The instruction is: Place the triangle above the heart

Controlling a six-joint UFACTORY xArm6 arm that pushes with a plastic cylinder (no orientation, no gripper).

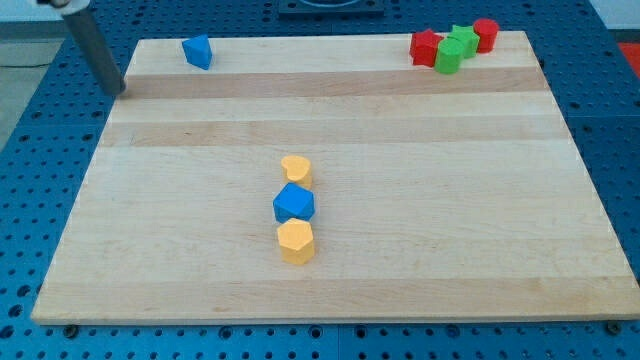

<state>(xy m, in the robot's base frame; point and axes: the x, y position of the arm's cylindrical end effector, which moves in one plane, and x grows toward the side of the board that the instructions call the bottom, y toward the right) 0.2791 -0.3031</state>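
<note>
A blue triangle block (pixel 198 51) lies near the board's top left corner. A yellow heart block (pixel 297 169) lies near the middle of the board. My dark rod comes down from the view's top left, and my tip (pixel 117 89) rests at the board's left edge. It is left of and slightly below the blue triangle, apart from it. The heart is far off to the lower right of my tip.
A blue block (pixel 294 203) sits just below the heart, with a yellow hexagon (pixel 296 241) below that, forming a column. At the top right, a red star (pixel 426 47), two green blocks (pixel 448 58) (pixel 463 40) and a red cylinder (pixel 486 34) are clustered.
</note>
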